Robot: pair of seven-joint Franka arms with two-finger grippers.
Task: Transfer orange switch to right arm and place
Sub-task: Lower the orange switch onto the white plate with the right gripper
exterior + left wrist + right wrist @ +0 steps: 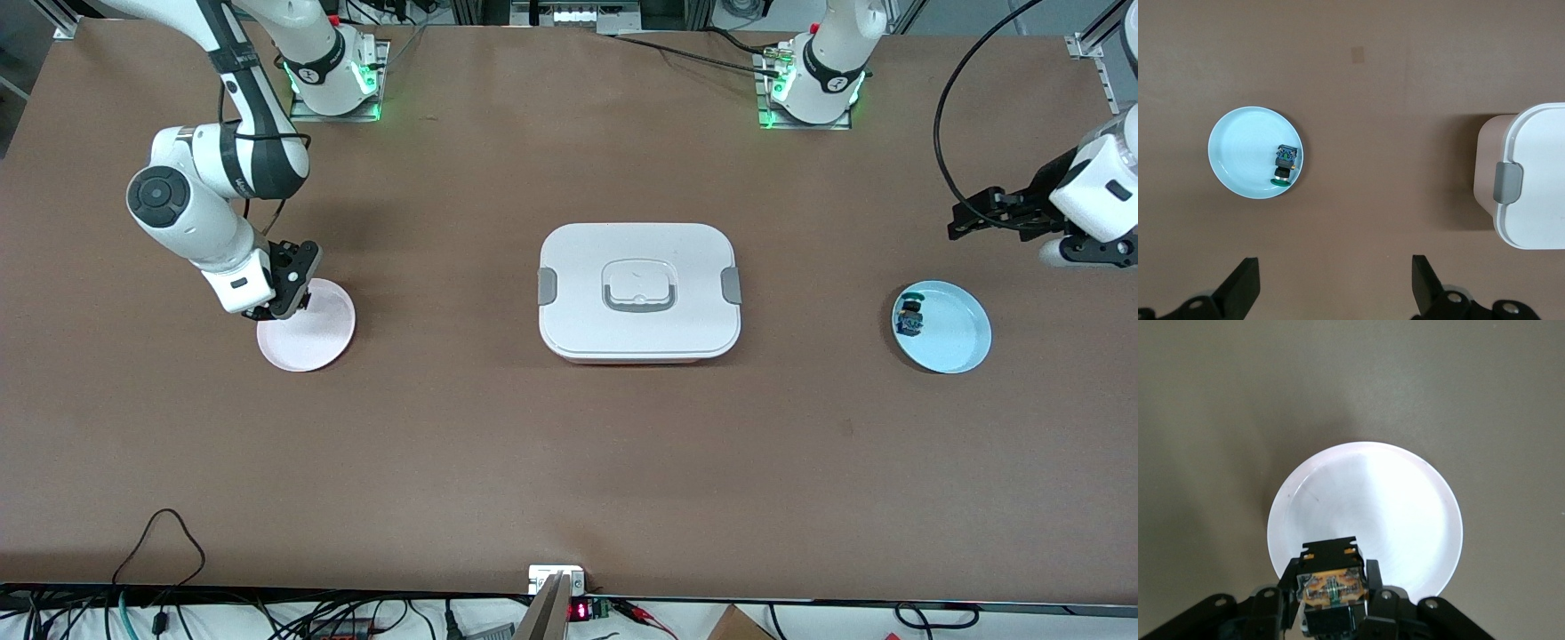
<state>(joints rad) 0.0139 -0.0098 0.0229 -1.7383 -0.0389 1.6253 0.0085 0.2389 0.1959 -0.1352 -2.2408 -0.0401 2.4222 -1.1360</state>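
Fingers on the right gripper (1331, 613) are pinched on the orange switch (1331, 585), holding it just over the edge of the pink plate (313, 342) at the right arm's end of the worktop (569, 462). So the handover looks done and what's left is the set-down, I'd say.

Over at the left arm's end, the left gripper (1335, 287) hangs above bare worktop with its fingers (1241, 283) spread wide and nothing between them; that arm is still drawing back. Below it sits the blue plate (1238, 157) with the blue-green switch (1285, 163) lying near its rim (not our part, leave it alone). The white lidded box (638, 292) sits in the middle of the worktop, well apart from both plates.

For the place itself: the switch hangs near the plate's rim, not its middle, so I'd nudge inward toward the flat centre before lowering. Go straight down, slowly, until the switch touches, then spread the fingers and lift straight up. Letting go too high, or on the sloped rim, could tip or roll it off, since it's tiny and has a round end.
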